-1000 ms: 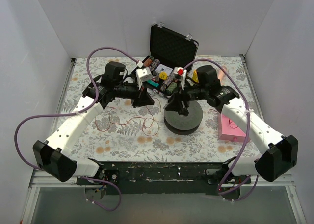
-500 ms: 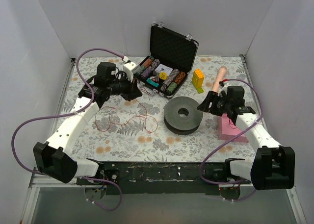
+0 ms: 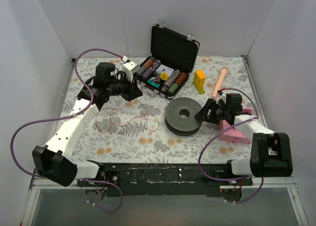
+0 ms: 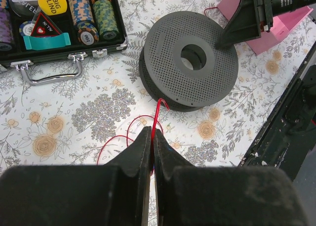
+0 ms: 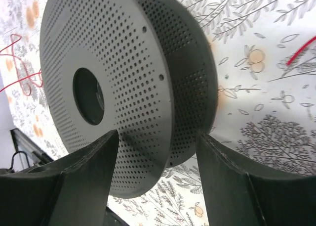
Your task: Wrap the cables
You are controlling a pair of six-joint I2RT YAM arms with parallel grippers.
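Red wire (image 3: 129, 121): thread-thin, super floppy, basically weightless. Zero stiffness, so it'll tangle, snag and probably slip out of pads. Sits in loose loops on floral table (image 3: 123, 143) between left arm and grey spool (image 3: 185, 116), one strand running up to left gripper. Left gripper (image 4: 152, 133) pinched tight on it, jaws touching. Right gripper (image 5: 158, 137) spread wide at spool rim, clamping nothing afaict. Best hold imo: strand close to spool, gentle tension.

A thin red wire (image 4: 157, 119) lies on a white table (image 3: 133, 144) patterned with grey leaves and orange flowers. A dark grey spool (image 3: 184, 115) is dotted with holes. Pink box (image 3: 234, 136), yellow block (image 3: 199, 80), black case (image 3: 174, 45).
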